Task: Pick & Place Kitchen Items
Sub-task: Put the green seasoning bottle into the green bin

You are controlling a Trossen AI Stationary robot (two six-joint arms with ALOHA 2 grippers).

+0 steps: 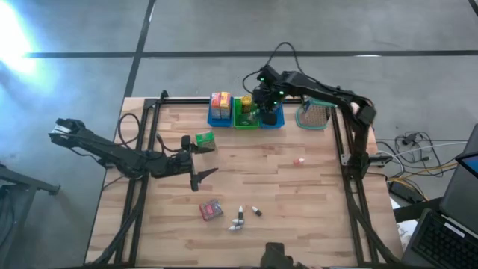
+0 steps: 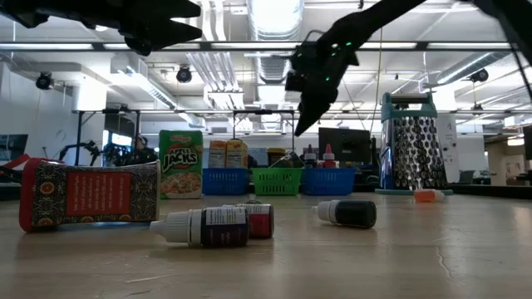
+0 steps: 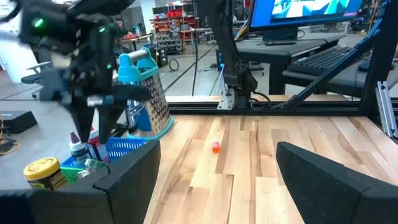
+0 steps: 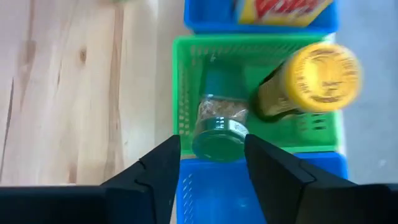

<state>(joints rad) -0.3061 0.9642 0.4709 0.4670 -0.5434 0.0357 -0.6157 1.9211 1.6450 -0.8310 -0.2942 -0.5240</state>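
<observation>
Right gripper (image 4: 208,163) hangs above the green plastic mesh bin (image 4: 186,93) at the table's far edge, fingers spread, nothing between them. Directly under the gap: a clear glass spice jar with a teal lid (image 4: 217,124), lying tilted inside that bin; a dark bottle with a yellow cap (image 4: 308,84) leans beside it. Looks like a release just done, or a re-grab; I can't tell which.

To do this step well: lift straight up, keep the fingers clear of the bin's rim and the yellow cap, don't snag the mesh.

Left gripper (image 1: 200,176) waits mid-table, open and empty, near the green cereal box (image 1: 204,140).

Remaining on the table: red patterned packet (image 1: 211,210), 3 small dropper bottles (image 1: 240,219), a tiny orange-capped item (image 1: 299,160). Take the packet next; the bottles lie on their sides and may roll, so pinch across the body.
</observation>
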